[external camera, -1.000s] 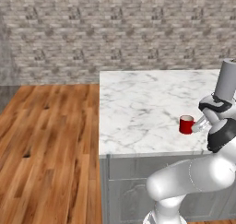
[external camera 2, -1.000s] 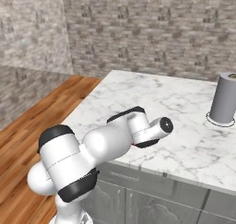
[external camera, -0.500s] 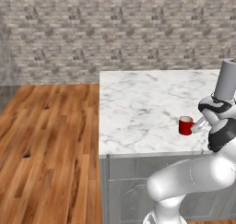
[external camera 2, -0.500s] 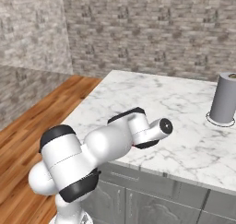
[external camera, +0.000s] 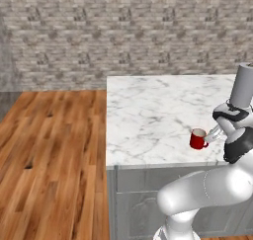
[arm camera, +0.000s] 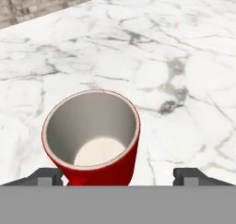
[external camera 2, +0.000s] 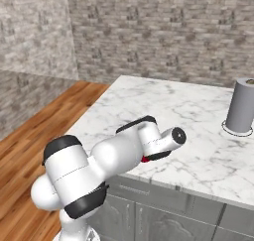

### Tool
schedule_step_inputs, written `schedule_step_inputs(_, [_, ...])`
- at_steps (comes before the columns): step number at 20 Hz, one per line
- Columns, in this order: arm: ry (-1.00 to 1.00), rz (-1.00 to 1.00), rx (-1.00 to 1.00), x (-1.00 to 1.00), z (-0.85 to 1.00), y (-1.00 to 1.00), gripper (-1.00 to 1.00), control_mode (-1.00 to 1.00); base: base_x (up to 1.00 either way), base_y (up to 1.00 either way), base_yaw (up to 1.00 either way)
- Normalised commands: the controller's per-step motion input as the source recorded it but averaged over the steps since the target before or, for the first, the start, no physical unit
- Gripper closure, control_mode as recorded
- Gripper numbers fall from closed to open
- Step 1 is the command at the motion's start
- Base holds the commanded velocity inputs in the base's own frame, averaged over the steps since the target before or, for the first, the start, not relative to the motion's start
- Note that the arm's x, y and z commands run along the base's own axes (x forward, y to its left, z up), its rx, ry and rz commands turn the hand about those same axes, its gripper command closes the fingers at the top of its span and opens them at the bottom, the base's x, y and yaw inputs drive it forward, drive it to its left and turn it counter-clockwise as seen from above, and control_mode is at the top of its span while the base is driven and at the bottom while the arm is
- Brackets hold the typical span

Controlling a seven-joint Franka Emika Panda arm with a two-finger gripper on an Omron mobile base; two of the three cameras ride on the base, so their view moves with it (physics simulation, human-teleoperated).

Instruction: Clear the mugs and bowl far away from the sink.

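Bright red handled mug w/ pale inside [arm camera: 92,138] stands upright on white marble desk [arm camera: 175,57], between the end effector [arm camera: 119,177] fingertips [arm camera: 186,176], which sit spread apart, not clamped on it. Tall grey cylinder canister [external camera: 243,85] well beyond, further back on desk.

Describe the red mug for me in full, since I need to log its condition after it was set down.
The small bright red glossy mug stands upright on the white marble counter, near the counter's front edge in the left base view. Its inside is pale grey with a lighter bottom, and it looks empty; a thin light rim rings the mouth. Part of the handle is visible in the hand view. The claw is open, with its dark fingertips on either side of the mug; whether they touch it cannot be told.
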Motion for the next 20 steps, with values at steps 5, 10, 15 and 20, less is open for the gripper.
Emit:
schedule_step_inputs(5, [-0.08,-0.05,0.0,-0.08,0.5,0.0,-1.0,-1.0,0.0,0.0,0.0])
schedule_step_inputs(10, [-0.21,-0.1,0.02,-0.33,0.99,0.0,-1.0,-1.0,0.0,0.0,0.0])
schedule_step_inputs(15, [-0.21,-0.13,0.02,-0.46,1.0,0.0,-1.0,-1.0,0.0,0.0,0.0])
schedule_step_inputs(20, [-0.25,-0.17,0.0,-0.55,1.0,0.02,-1.0,-1.0,0.0,0.0,0.0])
